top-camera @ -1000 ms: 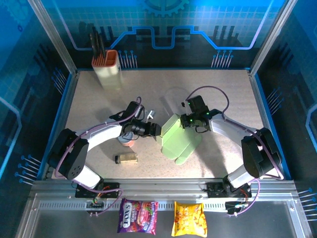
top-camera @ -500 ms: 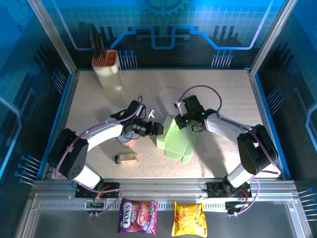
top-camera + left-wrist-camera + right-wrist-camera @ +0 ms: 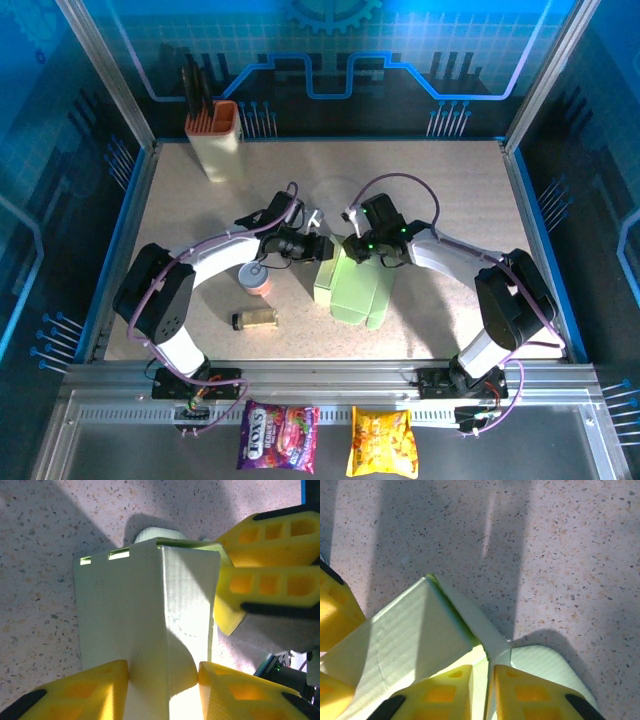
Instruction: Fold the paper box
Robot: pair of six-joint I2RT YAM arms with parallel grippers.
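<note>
1. the counter [image 3: 450, 200] is a pale speckled top inside a blue-walled frame, and both my arms reach in toward its middle.
2. the paper box [image 3: 355, 290] sits near the middle of the counter. it is pale green and partly folded, with its walls raised and a rounded flap toward the near edge. seen from my left wrist, its far edge shows two small slots.
3. the cream knife holder [image 3: 220, 140] with the orange rim stands upright at the far left corner, dark handles sticking out of it, well apart from the box.
4. two snack packets lie outside the counter on the near rail, a purple one [image 3: 278, 436] and a yellow one [image 3: 382, 442], side by side.
5. my left hand [image 3: 162, 675] is at the box's far left corner. its yellow fingers are closing on either side of a folded ridge of card, but it is not yet holding the box.
6. my right hand [image 3: 482, 680] is just beside it at the far edge, narrow, with a thin card wall loosely between its fingers.
7. a small bottle [image 3: 255, 319] lies on its side to the left of the box.
8. a small round tub [image 3: 257, 277] stands just beyond the bottle, under my left arm.
</note>
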